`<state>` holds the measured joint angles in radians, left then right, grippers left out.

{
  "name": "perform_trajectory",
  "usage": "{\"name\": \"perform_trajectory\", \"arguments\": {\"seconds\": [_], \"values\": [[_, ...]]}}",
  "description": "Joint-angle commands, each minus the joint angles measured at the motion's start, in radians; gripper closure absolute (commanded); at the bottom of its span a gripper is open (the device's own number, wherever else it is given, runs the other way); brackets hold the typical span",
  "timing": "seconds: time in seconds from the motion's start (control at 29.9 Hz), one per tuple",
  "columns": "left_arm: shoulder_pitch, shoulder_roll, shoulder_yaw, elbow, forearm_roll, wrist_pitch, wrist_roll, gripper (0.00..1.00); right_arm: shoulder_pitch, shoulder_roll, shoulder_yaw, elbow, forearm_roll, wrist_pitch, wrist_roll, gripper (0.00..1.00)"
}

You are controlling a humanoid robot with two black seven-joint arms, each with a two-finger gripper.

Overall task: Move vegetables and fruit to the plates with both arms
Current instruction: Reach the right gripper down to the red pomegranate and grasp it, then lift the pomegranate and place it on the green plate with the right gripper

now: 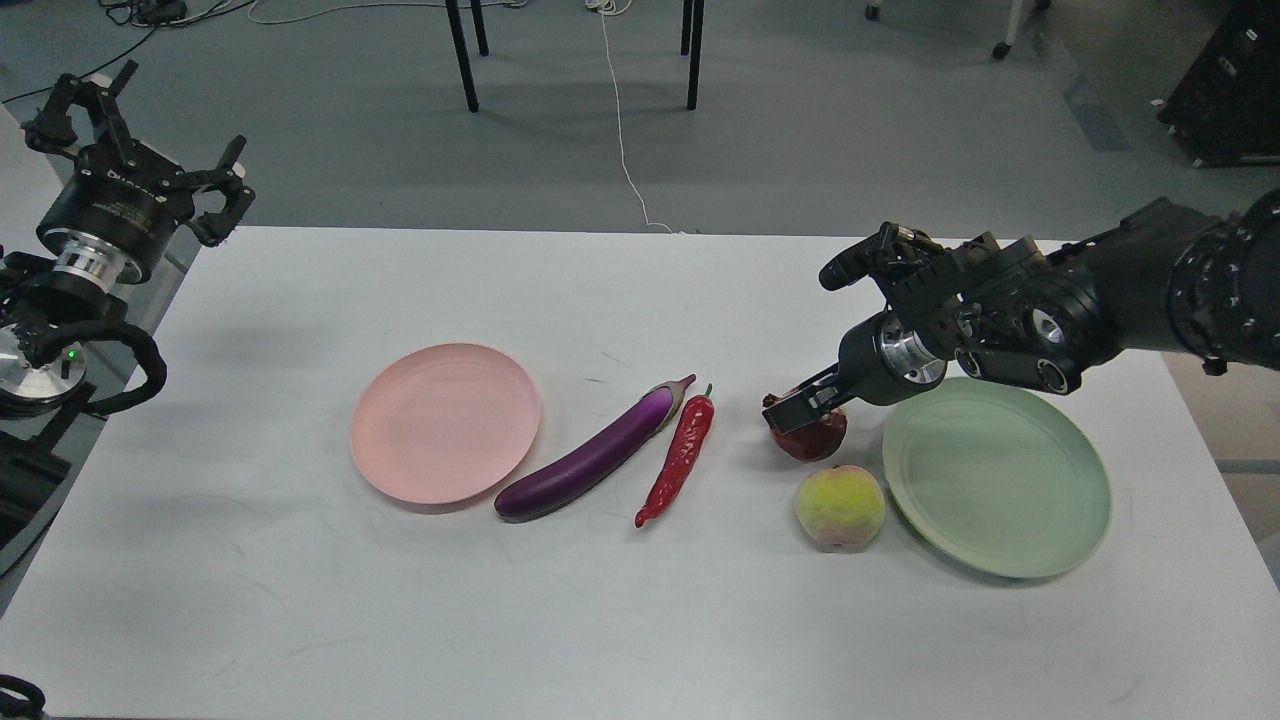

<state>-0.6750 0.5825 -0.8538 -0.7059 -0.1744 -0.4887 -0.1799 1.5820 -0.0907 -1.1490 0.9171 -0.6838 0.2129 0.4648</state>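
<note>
1. Right gripper (800,405) reaches in from the right edge and sits low over the pomegranate (812,436); its dark fingers overlap the top of the fruit, and whether they are closed on it or only resting above it cannot be told.
2. Most of the pomegranate's upper half is hidden behind that gripper; its dark red lower body shows, on the white table (300,600), and its crown sticks out left of the fingers.
3. Left gripper (150,150) hangs raised at the far left, off the table's corner, its fingers spread apart and holding nothing.
4. Just in front of the pomegranate lies the peach (840,507), close beside the rim of the green plate (1000,480), though contact is hard to judge.
5. Part of the green plate's far rim is covered by the right arm.
6. Near the middle, the eggplant (595,455) lies diagonally, its blunt end just beside the pink plate (445,422).
7. Close to its right, the chili pepper (680,460) lies nearly parallel, apart from it.
</note>
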Motion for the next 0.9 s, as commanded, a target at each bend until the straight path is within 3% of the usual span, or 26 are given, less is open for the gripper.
{"name": "perform_trajectory", "arguments": {"seconds": [0.0,0.23,0.33,0.53,0.87], "values": [[0.000,0.002,0.030,0.000,-0.002,0.000,-0.004,0.02,-0.008,0.002,-0.008,-0.001,-0.013,0.002,0.000,0.21],[-0.011,0.002,0.030,0.000,-0.002,0.000,-0.004,0.02,0.018,-0.006,-0.028,0.011,-0.039,0.002,0.024,0.49],[-0.014,0.003,0.029,0.000,-0.002,0.000,-0.003,0.02,0.082,-0.036,-0.023,0.031,-0.036,0.000,0.024,0.56],[-0.014,0.011,0.030,-0.003,-0.002,0.000,-0.004,0.02,0.179,-0.188,-0.031,0.129,-0.043,0.002,0.024,0.56],[-0.012,0.033,0.029,-0.003,-0.002,0.000,-0.004,0.02,0.099,-0.403,-0.063,0.178,-0.180,-0.010,0.024,0.50]]}}
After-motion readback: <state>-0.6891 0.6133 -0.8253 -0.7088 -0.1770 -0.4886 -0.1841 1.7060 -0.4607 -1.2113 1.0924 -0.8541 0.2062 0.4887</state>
